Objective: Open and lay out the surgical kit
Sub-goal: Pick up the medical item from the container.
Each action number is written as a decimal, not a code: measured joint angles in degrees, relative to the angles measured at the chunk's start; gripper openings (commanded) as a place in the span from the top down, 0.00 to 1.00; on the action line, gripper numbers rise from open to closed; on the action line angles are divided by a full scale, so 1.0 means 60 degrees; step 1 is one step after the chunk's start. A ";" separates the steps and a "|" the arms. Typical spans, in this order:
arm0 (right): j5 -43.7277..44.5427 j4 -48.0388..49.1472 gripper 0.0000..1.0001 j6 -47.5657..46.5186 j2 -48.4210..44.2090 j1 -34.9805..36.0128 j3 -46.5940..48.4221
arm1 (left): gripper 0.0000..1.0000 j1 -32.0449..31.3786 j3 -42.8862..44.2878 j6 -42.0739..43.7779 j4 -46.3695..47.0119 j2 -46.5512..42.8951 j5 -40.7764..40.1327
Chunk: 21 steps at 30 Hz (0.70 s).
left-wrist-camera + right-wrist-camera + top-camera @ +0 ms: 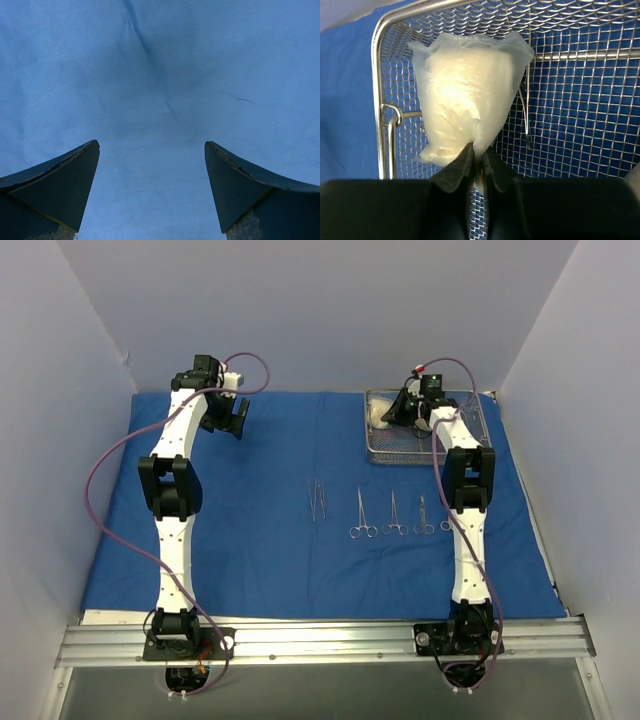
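The blue cloth wrap (260, 540) lies spread flat over the table. The wire-mesh steel tray (478, 445) stands at its back right. My right gripper (479, 157) is shut on the edge of a white gauze packet (465, 95) inside the tray (580, 100); the packet shows in the top view (378, 416) at the tray's left end. A pair of tweezers (316, 498) and several scissor-handled clamps (393, 515) lie in a row mid-cloth. My left gripper (151, 150) is open and empty over bare cloth at the back left (232, 416). A second packet partly shows in the tray, to the right of the held one.
Pale walls enclose the table on three sides. An aluminium rail (320, 640) carries both arm bases at the near edge. A thin wire piece (525, 120) lies in the tray beside the packet.
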 measured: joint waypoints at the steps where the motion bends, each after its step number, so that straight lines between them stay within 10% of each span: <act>1: -0.0029 0.0051 1.00 0.0058 0.0004 -0.0044 0.0000 | 0.04 -0.0007 0.0004 0.0004 0.0004 0.0000 -0.0025; 21: 0.0361 0.0798 1.00 0.0492 -0.3887 -0.0678 -0.0637 | 0.04 -0.0018 -0.0510 -0.0007 0.0208 -0.0127 0.0036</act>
